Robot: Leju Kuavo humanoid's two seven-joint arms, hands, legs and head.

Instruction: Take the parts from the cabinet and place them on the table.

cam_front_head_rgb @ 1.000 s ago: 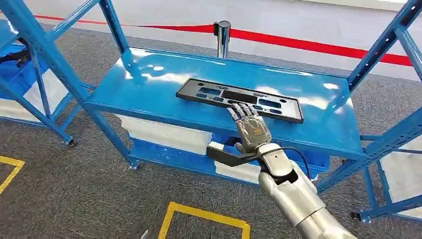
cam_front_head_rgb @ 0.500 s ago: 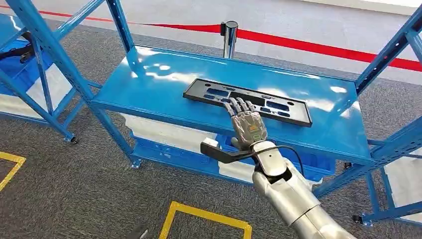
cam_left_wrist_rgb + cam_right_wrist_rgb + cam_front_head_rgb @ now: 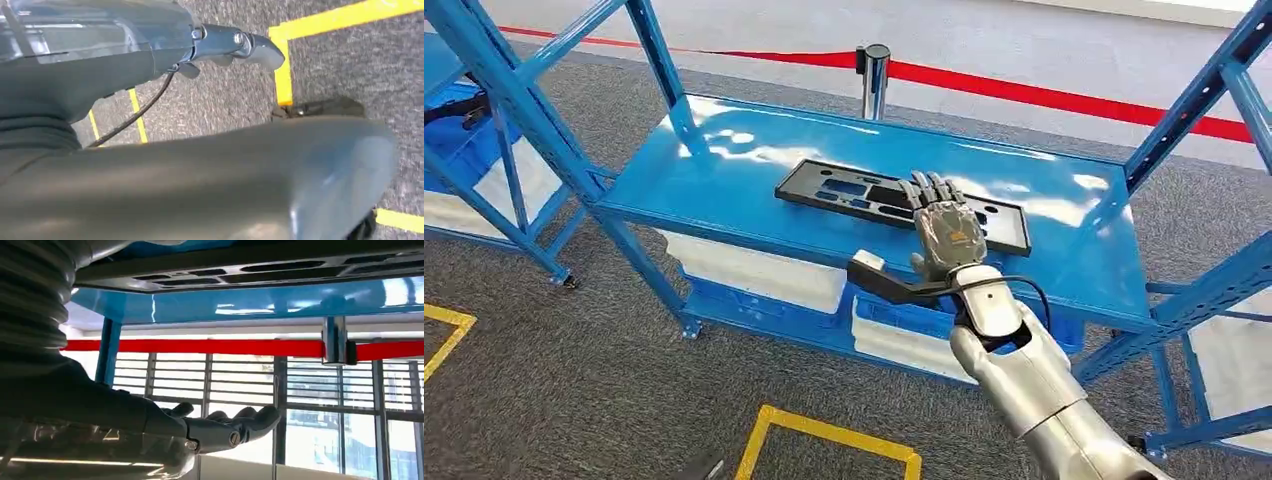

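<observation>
Where part (image 3: 864, 192) lies, right hand (image 3: 948, 232) above.

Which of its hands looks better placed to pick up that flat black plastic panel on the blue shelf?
The right hand: it hovers, fingers apart, right over the flat black plastic panel on the blue metal shelf. The left hand hangs down by the grey carpet floor, far from the panel.
</observation>
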